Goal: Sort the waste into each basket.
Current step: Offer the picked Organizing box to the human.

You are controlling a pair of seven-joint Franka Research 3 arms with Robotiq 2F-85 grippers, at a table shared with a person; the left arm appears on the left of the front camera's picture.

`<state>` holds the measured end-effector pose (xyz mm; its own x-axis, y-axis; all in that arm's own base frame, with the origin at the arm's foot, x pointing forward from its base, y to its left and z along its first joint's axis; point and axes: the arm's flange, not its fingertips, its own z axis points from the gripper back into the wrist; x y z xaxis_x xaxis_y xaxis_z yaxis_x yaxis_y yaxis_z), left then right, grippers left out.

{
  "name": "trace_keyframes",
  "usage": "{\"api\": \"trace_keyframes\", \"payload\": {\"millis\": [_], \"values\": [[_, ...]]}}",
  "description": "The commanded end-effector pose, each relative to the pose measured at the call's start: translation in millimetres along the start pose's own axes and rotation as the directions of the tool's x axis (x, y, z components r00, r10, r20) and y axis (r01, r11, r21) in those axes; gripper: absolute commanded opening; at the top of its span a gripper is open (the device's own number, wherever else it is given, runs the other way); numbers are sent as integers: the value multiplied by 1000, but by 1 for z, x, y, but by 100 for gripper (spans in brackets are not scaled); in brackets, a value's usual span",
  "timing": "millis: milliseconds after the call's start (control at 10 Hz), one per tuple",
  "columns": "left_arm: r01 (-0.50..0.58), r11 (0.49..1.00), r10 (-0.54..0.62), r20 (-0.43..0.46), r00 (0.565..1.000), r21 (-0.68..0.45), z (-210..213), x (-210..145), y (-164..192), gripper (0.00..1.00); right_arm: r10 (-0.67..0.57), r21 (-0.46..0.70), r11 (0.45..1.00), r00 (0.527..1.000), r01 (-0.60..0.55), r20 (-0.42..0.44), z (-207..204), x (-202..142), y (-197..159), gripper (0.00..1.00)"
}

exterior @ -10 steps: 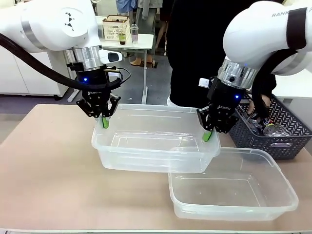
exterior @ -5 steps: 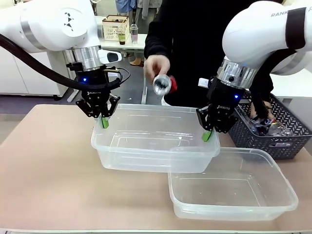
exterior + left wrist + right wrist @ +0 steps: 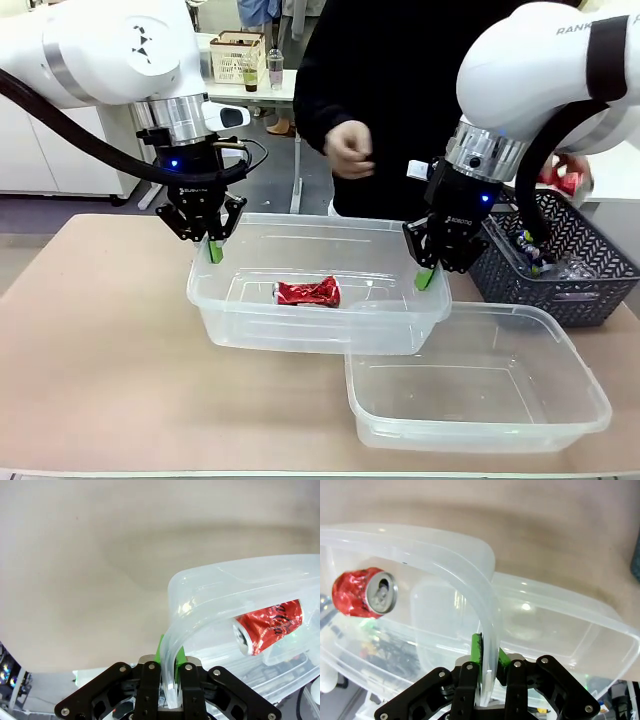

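Two clear tubs: the upper tub [image 3: 260, 335] mid-frame and the lower tub [image 3: 470, 438] at lower right. One dark basket [image 3: 600, 285] stands at the right edge, its contents too jumbled to count. Two red cans: the crushed can [image 3: 307, 292] inside the upper tub and a second can [image 3: 558, 180] at upper right, partly hidden. Two grippers: the left gripper [image 3: 214, 250] and the right gripper [image 3: 427, 277]. One person with two hands: one hand [image 3: 350, 150] at top centre, the other hand [image 3: 578, 168] at upper right. Two bottles are far off at upper left.
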<state>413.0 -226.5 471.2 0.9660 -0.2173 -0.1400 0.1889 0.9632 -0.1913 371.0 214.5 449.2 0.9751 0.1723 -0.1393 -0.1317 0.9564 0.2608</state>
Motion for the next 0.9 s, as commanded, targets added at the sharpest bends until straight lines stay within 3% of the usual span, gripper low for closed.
{"api": "trace_keyframes", "payload": {"millis": [0,800], "values": [[8,1000,-8,1,1000,18,-2,0,-1,7,6,11,1000,1000,-6,-2,-1,-1,3,6],[8,1000,-8,1,1000,18,-2,0,-1,7,6,11,1000,1000,-6,-2,-1,-1,3,6]]}}
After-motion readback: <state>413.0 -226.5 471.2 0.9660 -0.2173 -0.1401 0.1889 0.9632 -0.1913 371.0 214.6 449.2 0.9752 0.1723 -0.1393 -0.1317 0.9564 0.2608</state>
